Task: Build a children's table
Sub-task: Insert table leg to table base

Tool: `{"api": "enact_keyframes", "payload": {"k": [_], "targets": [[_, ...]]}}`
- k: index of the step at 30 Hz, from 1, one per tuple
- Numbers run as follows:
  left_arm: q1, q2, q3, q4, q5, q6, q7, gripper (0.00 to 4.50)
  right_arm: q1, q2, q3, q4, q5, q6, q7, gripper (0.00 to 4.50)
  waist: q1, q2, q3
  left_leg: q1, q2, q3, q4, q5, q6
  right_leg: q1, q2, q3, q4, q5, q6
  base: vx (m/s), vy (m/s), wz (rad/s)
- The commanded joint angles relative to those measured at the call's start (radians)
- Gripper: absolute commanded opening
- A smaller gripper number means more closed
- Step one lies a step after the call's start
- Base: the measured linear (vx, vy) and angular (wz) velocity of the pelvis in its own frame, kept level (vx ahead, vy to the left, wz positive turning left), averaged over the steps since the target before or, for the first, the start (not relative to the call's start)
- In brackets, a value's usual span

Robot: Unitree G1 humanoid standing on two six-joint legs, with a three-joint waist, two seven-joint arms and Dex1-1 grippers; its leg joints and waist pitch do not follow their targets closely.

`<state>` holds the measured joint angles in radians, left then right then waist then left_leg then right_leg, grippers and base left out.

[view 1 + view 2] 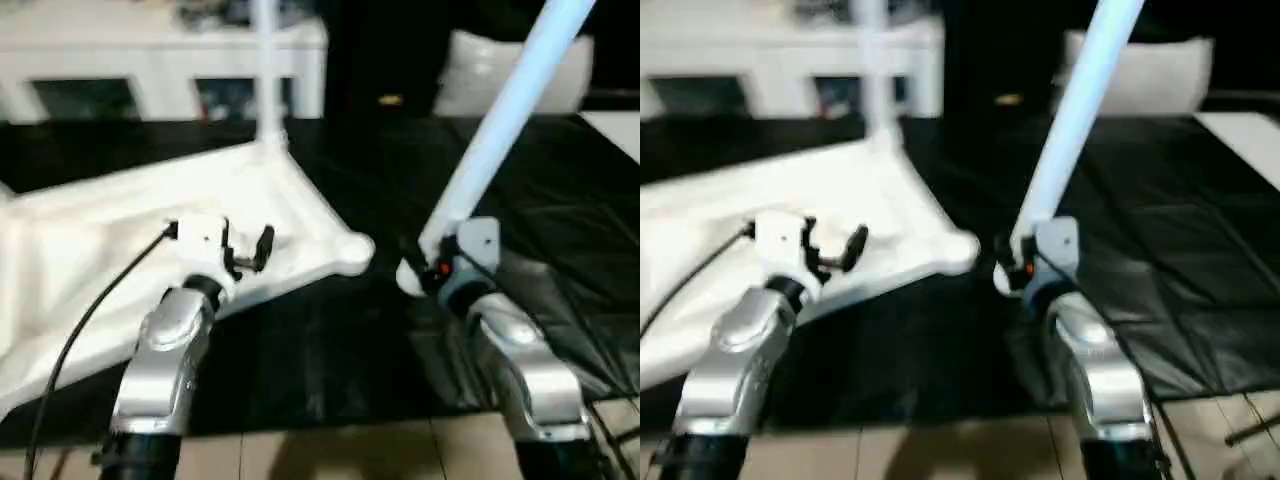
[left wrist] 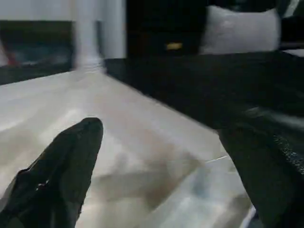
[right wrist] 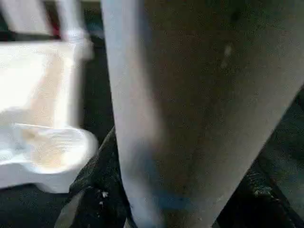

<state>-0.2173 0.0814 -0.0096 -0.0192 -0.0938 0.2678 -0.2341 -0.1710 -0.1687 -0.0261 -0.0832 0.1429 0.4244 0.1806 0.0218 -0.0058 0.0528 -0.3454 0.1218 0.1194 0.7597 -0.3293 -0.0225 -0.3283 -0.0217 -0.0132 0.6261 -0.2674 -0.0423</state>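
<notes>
Black sheet (image 1: 560,200) covers work table, creased, faint sheen; pale wood-look floor (image 1: 330,450) bare along near edge; white cabinet (image 1: 150,60) with dark glass doors against far side, clutter on top blurred; white cushion (image 1: 490,70) farther right against dark backdrop; small yellow spot (image 1: 390,99) in dark gap between cabinet and cushion

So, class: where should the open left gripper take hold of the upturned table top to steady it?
On the near edge of the table top, coming from the robot's side with the left gripper. That rim faces it, and the corner socket stays open.
</notes>
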Motion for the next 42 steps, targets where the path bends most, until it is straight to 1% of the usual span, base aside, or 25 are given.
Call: {"api": "enact_keyframes", "payload": {"k": [1,2,3,4,5,6,7,8,9,10,11,12,13,14,15,17,19,21,23,26,29,32,34,36,42], "targets": [[0.007,0.019,0.020,-0.007,-0.002,0.014,0.001,4.50,-0.007,0.014,0.018,-0.018,-0.005,-0.008,-0.001,1.87,0.021,0.008,-0.073,-0.105,0.037,-0.030,-0.120,0.280,0.043,0.112,-0.098,0.030,-0.067,0.216,-0.339,0.120,-0.005,-0.16],[0.008,0.019,0.019,-0.008,-0.002,0.014,0.001,4.50,-0.006,0.014,0.017,-0.018,-0.006,-0.008,-0.002,1.87,0.016,0.029,-0.069,-0.084,0.041,-0.022,-0.165,0.327,0.068,0.092,-0.061,-0.006,-0.069,0.143,-0.279,0.113,0.012,-0.08],[0.010,0.021,0.017,-0.009,-0.003,0.016,-0.001,4.50,-0.001,0.014,0.019,-0.020,-0.008,-0.010,-0.002,1.87,-0.009,0.077,-0.056,-0.004,0.130,-0.085,-0.218,0.207,0.158,0.022,-0.011,-0.050,-0.018,-0.047,-0.153,0.135,0.054,-0.05],[0.011,0.022,0.015,-0.009,-0.003,0.017,-0.002,4.50,0.001,0.015,0.020,-0.020,-0.009,-0.010,-0.002,1.87,-0.044,0.072,-0.079,0.096,0.222,-0.165,-0.237,0.113,0.283,-0.052,-0.037,-0.047,0.076,-0.142,-0.082,0.135,0.054,-0.05],[0.011,0.023,0.014,-0.009,-0.003,0.018,-0.003,4.50,0.002,0.015,0.020,-0.021,-0.009,-0.010,-0.003,1.87,-0.042,0.069,-0.075,0.098,0.220,-0.170,-0.229,0.095,0.333,-0.069,-0.044,-0.041,0.093,-0.130,-0.053,0.147,0.051,-0.02],[0.013,0.025,0.014,-0.011,-0.003,0.019,-0.007,4.50,0.004,0.015,0.023,-0.024,-0.008,-0.010,-0.005,1.87,-0.041,0.065,-0.073,0.099,0.205,-0.156,-0.219,0.124,0.409,-0.097,-0.053,-0.038,0.110,-0.089,0.010,0.112,0.020,0.09],[0.013,0.026,0.014,-0.011,-0.003,0.019,-0.008,4.50,0.004,0.015,0.023,-0.024,-0.008,-0.010,-0.005,1.87,-0.047,0.051,-0.074,0.098,0.201,-0.152,-0.221,0.145,0.443,-0.104,-0.059,-0.033,0.111,-0.068,0.040,0.112,0.020,0.09],[0.015,0.028,0.013,-0.012,-0.004,0.020,-0.011,4.50,0.005,0.016,0.023,-0.025,-0.009,-0.011,-0.005,1.87,-0.044,0.032,-0.072,0.090,0.175,-0.127,-0.221,0.145,0.474,-0.105,-0.073,-0.017,0.086,-0.016,0.066,0.066,-0.009,0.06],[0.015,0.038,0.001,-0.005,-0.002,0.022,-0.025,4.50,0.009,0.017,0.022,-0.026,-0.008,-0.016,-0.003,1.87,-0.032,-0.004,-0.065,0.034,0.094,-0.062,-0.196,0.052,0.404,-0.053,-0.101,0.016,-0.018,0.062,0.028,0.054,-0.075,0.05],[0.014,0.045,-0.006,0.000,-0.003,0.022,-0.039,4.50,0.012,0.018,0.021,-0.027,-0.007,-0.019,0.000,1.87,-0.007,-0.028,-0.057,-0.032,0.026,-0.004,-0.149,0.000,0.338,0.002,-0.134,0.057,-0.078,0.042,-0.039,0.054,-0.075,0.05],[0.012,0.054,-0.014,0.004,-0.014,0.041,-0.064,4.50,0.015,0.017,0.018,-0.026,-0.006,-0.021,0.001,1.87,0.037,-0.025,-0.072,-0.092,0.011,-0.008,-0.071,0.060,0.226,0.089,-0.218,0.120,-0.108,-0.065,-0.081,0.054,-0.105,0.02],[0.009,0.070,-0.028,0.010,-0.010,0.055,-0.085,4.50,0.017,0.018,0.013,-0.024,-0.007,-0.023,0.002,1.87,0.042,-0.032,-0.068,-0.106,0.021,-0.017,-0.105,0.174,0.140,0.084,-0.181,0.083,-0.077,0.016,-0.056,0.036,-0.100,-0.09],[0.005,0.096,-0.050,0.020,-0.003,0.065,-0.121,4.50,0.016,0.013,0.009,-0.016,-0.010,-0.032,0.006,1.87,0.042,-0.027,-0.067,-0.095,0.023,-0.014,-0.140,0.223,0.109,0.073,-0.146,0.059,-0.064,0.078,-0.040,0.036,-0.100,-0.09],[0.004,0.098,-0.051,0.021,-0.002,0.065,-0.123,4.50,0.016,0.012,0.008,-0.016,-0.010,-0.033,0.006,1.87,0.038,0.008,-0.070,-0.057,0.058,-0.017,-0.186,0.283,0.082,0.039,-0.118,0.027,-0.041,0.210,-0.054,0.026,-0.056,-0.13],[0.003,0.104,-0.054,0.023,-0.005,0.071,-0.137,4.50,0.013,0.007,0.009,-0.012,-0.011,-0.041,0.009,1.87,0.029,0.016,-0.073,-0.042,0.070,-0.018,-0.184,0.294,0.077,0.022,-0.099,0.019,-0.024,0.323,-0.067,0.000,0.000,0.00],[-0.019,0.119,-0.058,0.046,-0.008,0.121,-0.161,4.50,0.001,-0.004,-0.011,0.000,0.011,-0.058,0.024,1.87,0.020,0.010,-0.083,-0.037,0.079,-0.025,-0.182,0.378,0.069,0.023,-0.095,0.015,-0.004,0.482,-0.113,0.000,0.000,0.00],[-0.047,0.133,-0.066,0.066,-0.020,0.135,-0.201,4.50,-0.012,-0.017,-0.033,0.011,0.054,-0.046,0.065,1.87,0.023,0.015,-0.077,-0.028,0.081,-0.020,-0.189,0.276,0.061,0.012,-0.099,0.014,-0.018,0.405,-0.156,0.000,0.000,0.00],[-0.079,0.155,-0.093,0.072,-0.033,0.144,-0.255,4.50,-0.031,-0.040,-0.039,0.033,0.053,-0.044,0.088,1.87,0.025,0.016,-0.061,-0.022,0.095,-0.014,-0.211,0.067,0.027,0.011,-0.110,0.016,-0.041,0.168,-0.196,-0.028,0.017,0.01],[-0.092,0.167,-0.107,0.074,-0.036,0.156,-0.277,4.50,-0.040,-0.051,-0.040,0.045,0.044,-0.049,0.092,1.87,0.023,0.016,-0.056,-0.014,0.098,-0.006,-0.219,-0.032,0.000,0.002,-0.111,0.017,-0.051,0.042,-0.201,-0.060,0.034,0.04],[-0.131,0.214,-0.168,0.088,-0.014,0.216,-0.350,4.50,-0.070,-0.054,-0.061,0.058,0.090,-0.023,0.132,1.87,0.020,0.016,-0.048,-0.009,0.097,0.003,-0.234,-0.163,-0.037,-0.007,-0.116,0.020,-0.070,-0.159,-0.164,-0.060,0.034,0.01],[-0.155,0.232,-0.200,0.106,-0.006,0.233,-0.408,4.50,-0.085,-0.074,-0.052,0.068,0.108,-0.011,0.173,1.87,0.014,0.015,-0.052,-0.014,0.098,0.005,-0.236,-0.152,-0.053,-0.007,-0.118,0.022,-0.073,-0.171,-0.135,0.000,0.000,0.00],[-0.163,0.239,-0.213,0.098,-0.030,0.253,-0.452,4.50,-0.093,-0.080,-0.051,0.087,0.097,-0.073,0.179,1.87,0.016,0.012,-0.056,-0.020,0.096,0.010,-0.231,-0.097,-0.039,-0.006,-0.122,0.024,-0.072,-0.115,-0.147,0.000,0.000,0.00],[-0.172,0.253,-0.247,0.093,-0.032,0.261,-0.488,4.21,-0.098,-0.085,-0.052,0.090,0.104,-0.035,0.181,1.87,0.018,0.010,-0.061,-0.025,0.093,0.016,-0.226,-0.036,-0.018,-0.004,-0.119,0.024,-0.067,-0.043,-0.160,0.000,0.000,0.00],[-0.181,0.254,-0.263,0.111,-0.013,0.259,-0.479,4.14,-0.092,-0.089,-0.048,0.081,0.118,-0.012,0.207,1.87,0.021,0.015,-0.064,-0.027,0.093,0.017,-0.223,0.003,0.002,-0.003,-0.117,0.024,-0.062,0.018,-0.170,0.000,0.000,0.00],[-0.206,0.244,-0.294,0.146,0.023,0.232,-0.489,3.74,-0.074,-0.095,-0.044,0.077,0.114,-0.058,0.220,1.87,0.022,0.010,-0.062,-0.026,0.098,0.020,-0.224,0.004,0.007,-0.002,-0.116,0.021,-0.064,0.014,-0.183,0.000,0.000,0.00]]}}
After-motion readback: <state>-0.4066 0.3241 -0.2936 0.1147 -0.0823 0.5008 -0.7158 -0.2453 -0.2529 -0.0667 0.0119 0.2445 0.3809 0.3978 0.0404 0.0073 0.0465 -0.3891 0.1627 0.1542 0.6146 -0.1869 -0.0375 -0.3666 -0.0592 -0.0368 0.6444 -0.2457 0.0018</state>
